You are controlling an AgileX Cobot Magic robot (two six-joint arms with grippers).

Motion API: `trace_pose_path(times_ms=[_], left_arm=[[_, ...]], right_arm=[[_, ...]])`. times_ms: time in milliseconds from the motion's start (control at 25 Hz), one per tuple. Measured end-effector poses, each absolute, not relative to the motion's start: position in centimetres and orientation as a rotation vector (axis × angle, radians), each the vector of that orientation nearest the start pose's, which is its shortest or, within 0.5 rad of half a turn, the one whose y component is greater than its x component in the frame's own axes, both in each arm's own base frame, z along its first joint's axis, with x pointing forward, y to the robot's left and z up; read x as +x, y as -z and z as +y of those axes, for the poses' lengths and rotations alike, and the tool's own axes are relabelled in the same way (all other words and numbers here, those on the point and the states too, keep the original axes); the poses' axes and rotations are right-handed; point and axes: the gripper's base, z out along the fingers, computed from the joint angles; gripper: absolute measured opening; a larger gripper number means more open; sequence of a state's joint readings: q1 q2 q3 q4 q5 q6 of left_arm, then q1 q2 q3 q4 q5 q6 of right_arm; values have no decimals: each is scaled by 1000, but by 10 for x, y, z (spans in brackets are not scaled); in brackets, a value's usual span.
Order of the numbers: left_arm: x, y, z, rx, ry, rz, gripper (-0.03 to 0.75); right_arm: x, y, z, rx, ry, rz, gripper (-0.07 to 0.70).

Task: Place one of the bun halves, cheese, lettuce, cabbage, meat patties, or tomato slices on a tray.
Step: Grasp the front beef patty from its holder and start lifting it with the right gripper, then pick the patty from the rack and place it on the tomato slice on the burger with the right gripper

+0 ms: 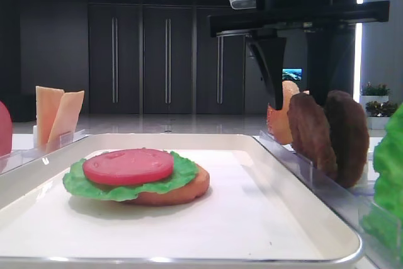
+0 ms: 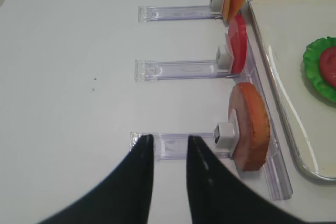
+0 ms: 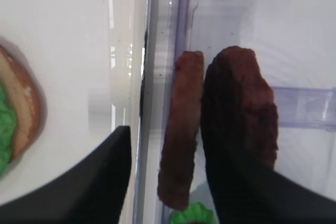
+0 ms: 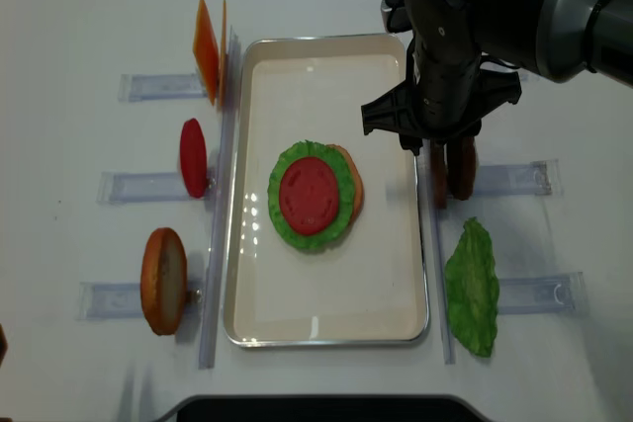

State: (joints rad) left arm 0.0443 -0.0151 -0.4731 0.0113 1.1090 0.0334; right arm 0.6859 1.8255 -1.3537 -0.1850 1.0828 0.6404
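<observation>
Item: white tray (image 1: 189,244), nearest the low camera. Holds a flat bun half (image 1: 182,192), lettuce leaf (image 1: 129,184) on it, tomato slice (image 1: 128,165) on top.

Item: clear rack (image 1: 315,174) just beside the tray's right rim. Two meat patties (image 1: 329,133) stand on edge in it, close together.

Item: right gripper (image 3: 173,182), above the patties. Jaws part open, holding nothing; one finger stands over the tray rim, the other against the outer patty, the inner patty between them.

Item: left gripper (image 2: 169,156), well apart to the left of the left racks, all but closed, empty.

Risk: the outer finger likely drags or topples the second patty; the finger at the rim may catch it; a thin edge grip may slip.

Item: cheese slices (image 1: 56,114), farthest, upright.
</observation>
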Motion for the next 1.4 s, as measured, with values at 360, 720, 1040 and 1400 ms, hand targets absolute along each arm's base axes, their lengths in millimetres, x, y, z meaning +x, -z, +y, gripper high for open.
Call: trace_pose_path(times_ms=[360,720,1040,1400], left_arm=[[-6,-266,1,-12,-60,2105,162],[-6,-266,1,-12,-60,2105,160],[-6,-266,1,-12,-59,2105,159],[-6,-266,1,-12,-59,2105,160]], right_arm=[[292,-217,216,-212,141,2931,329],[296,-198,217,-250,249,2981,109],[302,-263,236,-344,-2,2945,109],[295,-261,277,-611,-711,2764,109]])
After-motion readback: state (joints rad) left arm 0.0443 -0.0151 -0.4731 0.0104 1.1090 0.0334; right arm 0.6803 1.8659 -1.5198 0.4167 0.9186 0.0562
